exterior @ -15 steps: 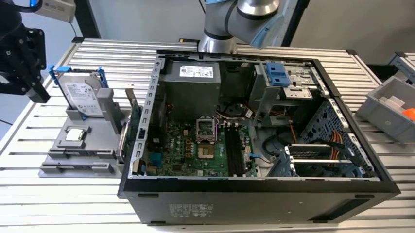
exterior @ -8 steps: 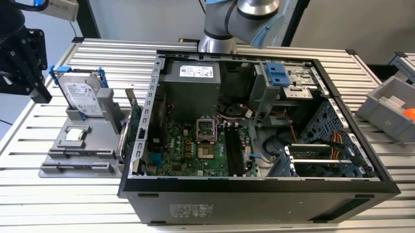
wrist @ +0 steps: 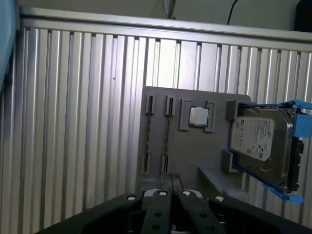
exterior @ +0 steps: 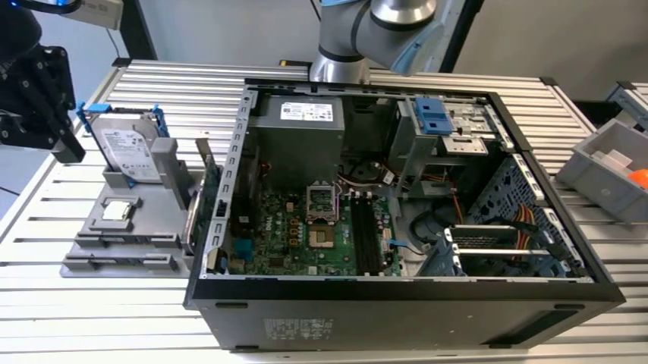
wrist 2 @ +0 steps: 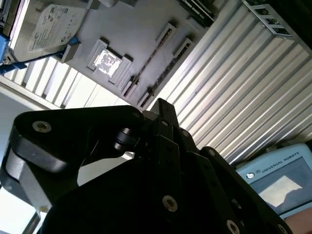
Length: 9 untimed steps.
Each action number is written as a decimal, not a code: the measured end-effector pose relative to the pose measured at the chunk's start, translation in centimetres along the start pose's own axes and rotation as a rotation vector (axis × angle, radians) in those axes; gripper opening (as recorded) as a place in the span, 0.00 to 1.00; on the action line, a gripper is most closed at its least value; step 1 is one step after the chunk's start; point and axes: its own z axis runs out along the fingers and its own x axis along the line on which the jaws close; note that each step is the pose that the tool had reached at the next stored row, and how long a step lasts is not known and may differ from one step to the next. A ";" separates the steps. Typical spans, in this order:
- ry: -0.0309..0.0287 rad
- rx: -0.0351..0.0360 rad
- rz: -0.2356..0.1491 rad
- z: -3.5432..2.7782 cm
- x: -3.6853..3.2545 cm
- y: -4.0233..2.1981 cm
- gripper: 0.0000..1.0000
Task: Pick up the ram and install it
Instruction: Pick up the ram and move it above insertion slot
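the open black sheet-metal case [exterior: 405,311] lies on its side on the ribbed aluminium table [exterior: 102,334], motherboard [exterior: 294,227] up so its slots can be reached from above. just beside it on the exterior view's left, a matte grey tray [exterior: 91,265] props the silver hard drive [exterior: 127,148] on edge; the black gripper [wrist: 171,179] hangs left of that, fingertips [wrist: 167,180] pressed together on nothing, and the ram [wrist: 166,134] seems the thin dark strip held edge-up between the tray's clips [wrist: 169,105]

Silver ribbed surface [exterior: 102,334]; plain grey fixture [exterior: 127,246]; silver hard drive [exterior: 127,148] with white label, in blue frame [exterior: 89,111]; black computer case [exterior: 405,315] with green motherboard [exterior: 294,235], blue drive caddy [exterior: 435,117] and orange-and-yellow cables [exterior: 511,227]; black gripper [wrist: 170,183]; grey bin [exterior: 608,171] with 1 orange item [exterior: 638,178].
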 end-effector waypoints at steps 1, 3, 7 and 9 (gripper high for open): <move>0.0003 0.0008 0.000 0.02 -0.01 -0.01 0.00; 0.0006 0.0007 0.000 0.03 -0.02 0.00 0.00; 0.0006 0.0008 0.001 0.04 -0.04 0.00 0.00; 0.0006 0.0011 0.007 0.04 -0.04 0.01 0.00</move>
